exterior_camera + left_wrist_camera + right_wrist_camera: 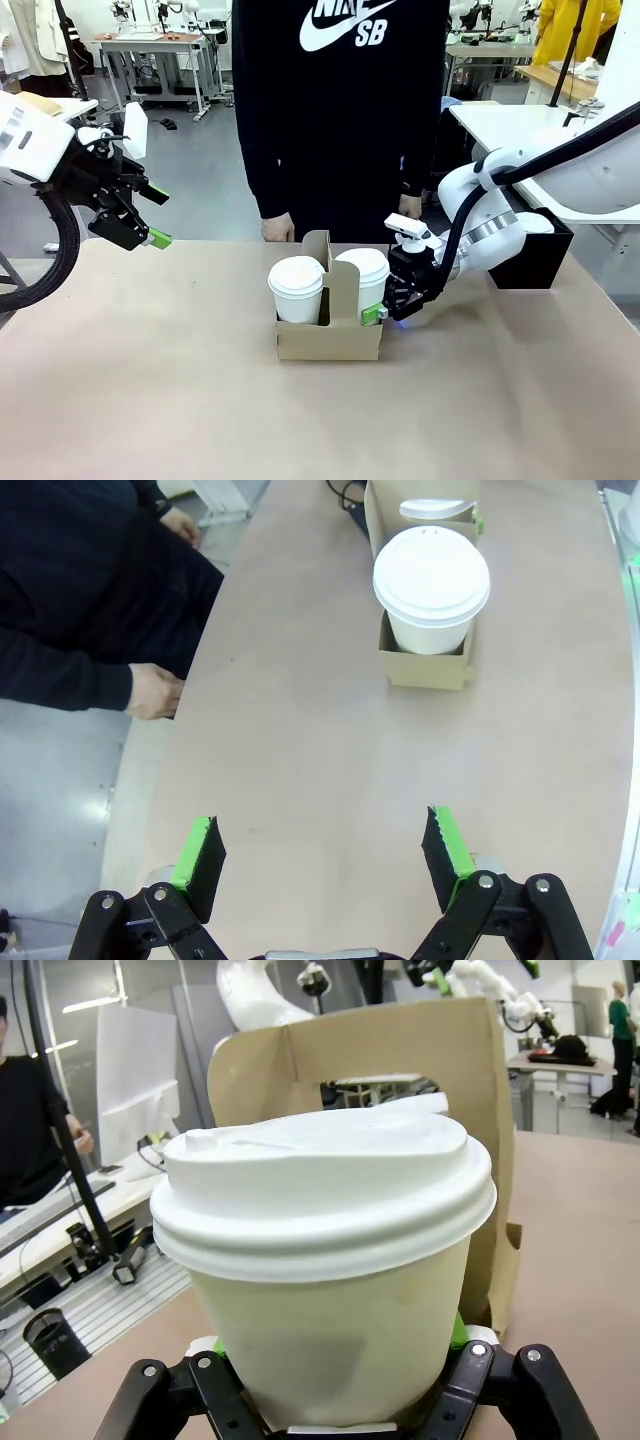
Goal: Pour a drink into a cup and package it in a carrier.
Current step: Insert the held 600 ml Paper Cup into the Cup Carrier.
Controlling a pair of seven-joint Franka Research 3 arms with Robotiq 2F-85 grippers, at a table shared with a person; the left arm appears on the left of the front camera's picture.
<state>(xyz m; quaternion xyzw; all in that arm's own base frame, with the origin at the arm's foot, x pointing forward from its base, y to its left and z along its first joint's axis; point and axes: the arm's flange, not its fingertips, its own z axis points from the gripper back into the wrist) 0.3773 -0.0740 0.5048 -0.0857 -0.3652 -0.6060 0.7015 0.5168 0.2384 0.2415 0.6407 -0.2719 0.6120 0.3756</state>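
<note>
Here, a brown cardboard two-slot carrier point(330, 340) with an upright centre handle panel sits near the middle of the tan table point(150, 400), and a tall white paper cup stands in each slot; both cups are tapered, plain and capped with white plastic lids; the left-slot cup point(297, 290) and the right-slot cup point(364, 280) are parted by the handle panel, which has a cut-out opening near its top; the right gripper point(385, 308), black with green pads, reaches in from the right side and is closed around the lower body of the right-slot cup, one green pad showing at the carrier's corner; in the right wrist view that cup point(330, 1290) sits between the black fingers, its domed lid raised with a sip ridge, the cardboard panel point(400, 1060) rising just behind it; the left gripper point(155, 215) hangs above the table's left edge, well apart from the carrier, its jaws spread wide with nothing between them; in the left wrist view its green pads point(200, 855) stand apart over bare table, the carrier point(425, 665) farther off; a person in a dark top stands at the far side, one hand point(278, 228) at the table edge
</note>
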